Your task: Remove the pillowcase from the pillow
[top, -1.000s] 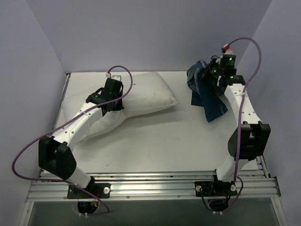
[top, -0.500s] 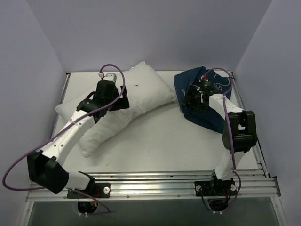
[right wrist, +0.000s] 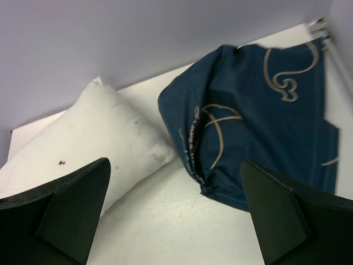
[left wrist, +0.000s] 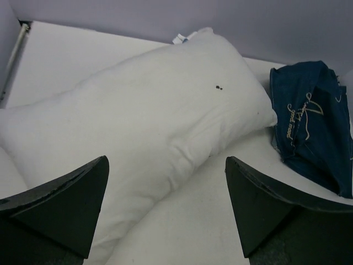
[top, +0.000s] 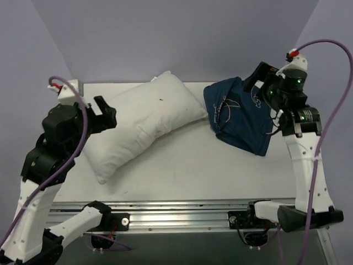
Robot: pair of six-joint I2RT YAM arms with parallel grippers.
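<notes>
The pillowcase [top: 238, 118] already looks fully off the pillow [top: 140, 124], so the step in hand is judged to be the clean retreat. Both arms should back away high with nothing snagged, and neither heap should be dragged again. The left pincer [left wrist: 166, 165] stands wide open and empty, hovering above the pillow's 8 o'clock end. The right pincer [right wrist: 175, 165] is just as wide and holds nothing, raised over the cover's 2 o'clock side. On the white bench [top: 187, 171] the pillow lies at about 10 o'clock from the middle, its length running from 8 towards 2 o'clock. It is plump, plain white and softly creased, with a tiny dark speck near its far end. The pillowcase sits at 2 o'clock as a rumpled, folded-over navy heap with thin cream line drawings on top and a hemmed edge towards 9 o'clock. The pillow's far corner comes right up to that edge, and whether they touch cannot be told
</notes>
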